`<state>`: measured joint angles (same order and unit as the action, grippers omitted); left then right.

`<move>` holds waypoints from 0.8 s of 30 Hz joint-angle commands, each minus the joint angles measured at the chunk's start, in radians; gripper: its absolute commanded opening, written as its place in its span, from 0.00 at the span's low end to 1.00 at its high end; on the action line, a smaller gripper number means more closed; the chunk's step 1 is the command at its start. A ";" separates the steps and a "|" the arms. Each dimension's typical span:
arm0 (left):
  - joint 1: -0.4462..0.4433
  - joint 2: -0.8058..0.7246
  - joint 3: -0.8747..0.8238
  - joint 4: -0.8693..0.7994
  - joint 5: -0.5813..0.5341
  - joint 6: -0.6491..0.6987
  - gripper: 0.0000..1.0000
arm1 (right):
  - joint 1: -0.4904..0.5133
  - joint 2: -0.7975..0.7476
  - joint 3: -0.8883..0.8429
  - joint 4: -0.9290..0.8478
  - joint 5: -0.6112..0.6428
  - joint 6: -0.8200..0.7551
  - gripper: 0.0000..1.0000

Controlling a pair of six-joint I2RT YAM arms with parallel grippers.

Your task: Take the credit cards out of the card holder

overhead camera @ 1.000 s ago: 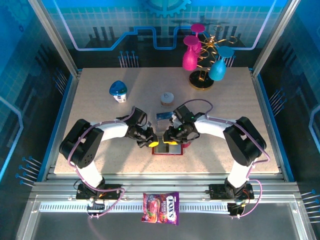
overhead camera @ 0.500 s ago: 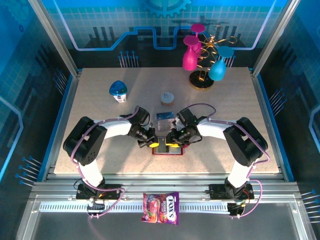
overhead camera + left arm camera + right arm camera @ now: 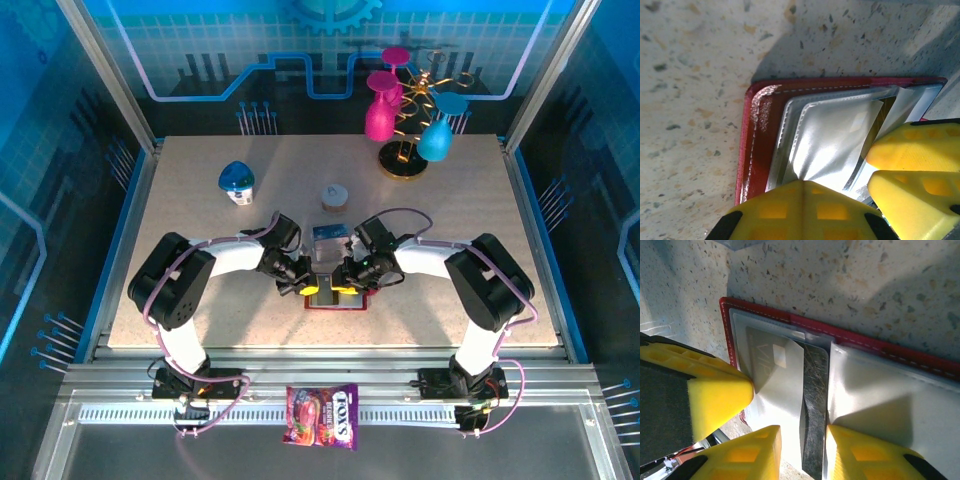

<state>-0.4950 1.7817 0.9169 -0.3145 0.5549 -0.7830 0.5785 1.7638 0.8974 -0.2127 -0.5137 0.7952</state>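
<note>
Work sits at the near middle of the table (image 3: 250,322), where the red card holder (image 3: 335,303) lies open with its grey see-through pockets (image 3: 827,135) facing up. I have both arms reaching in over it, one from each side. The left gripper (image 3: 801,183) has its yellow fingers pressed together, and their tip sits at the near edge of a pocket on the holder's left half. The plastic there creases up toward the tip, but I cannot tell whether a leaf is actually pinched. The right gripper (image 3: 802,430) has its fingers (image 3: 867,455) a little apart, set down on the pockets. A dark card (image 3: 813,405) shows in the gap between them, lying against the right-hand finger. I cannot tell whether the fingers have any hold on it. The two grippers are close together over the holder. A blue-and-white card (image 3: 330,236) lies flat on the table just beyond the holder's far edge, outside it. Off the table, on the rail nearest me, lies a colourful candy packet (image 3: 322,415).
</note>
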 commanded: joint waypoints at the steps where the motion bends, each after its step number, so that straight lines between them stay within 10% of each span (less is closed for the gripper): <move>1: -0.011 0.027 0.002 -0.031 -0.014 0.010 0.04 | -0.015 0.022 -0.012 0.023 -0.029 0.013 0.31; 24: -0.015 0.043 -0.011 -0.020 -0.022 0.004 0.03 | -0.045 0.021 -0.104 0.188 -0.123 0.088 0.24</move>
<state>-0.4961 1.7870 0.9169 -0.3069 0.5610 -0.7830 0.5461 1.7679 0.8146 -0.0574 -0.6071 0.8623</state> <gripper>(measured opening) 0.052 0.243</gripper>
